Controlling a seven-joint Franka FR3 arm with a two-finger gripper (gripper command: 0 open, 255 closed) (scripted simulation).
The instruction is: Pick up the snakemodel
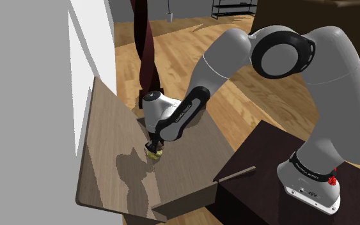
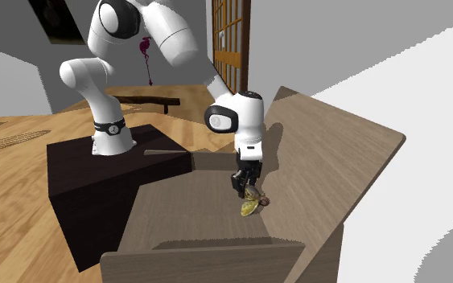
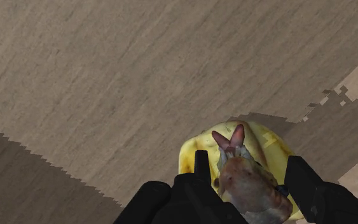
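We see the snake (image 2: 252, 206) lying on the seat of a wooden bench (image 2: 188, 211), close to the foot of the tall back panel (image 2: 337, 157) on the second exterior view's right. A low side wall (image 2: 204, 261) closes the near end in that view and another (image 2: 214, 163) closes the far end. The seat's left edge is open toward the dark box stand (image 2: 80, 181). Most of the seat around the snake is bare board.

The gripper (image 2: 245, 190) hangs straight down over the snake, its tips at the top of it. In the wrist view the black fingers (image 3: 201, 167) are spread, one on each side of the snake's head. The left one lies against the coil and a thin gap shows beside the right one. We read the pincer as released, not yet gripping.

The snake (image 3: 260, 143) is a rounded yellow coil with a mottled brown head and a pink forked tongue. The bench (image 3: 139, 63) has a grey-brown, fine, straight grain, crossed by jagged shadows. In the shoulder view a white wall (image 1: 89, 38) stands behind the back panel, and warm plank floor (image 1: 236, 83) lies beyond it.
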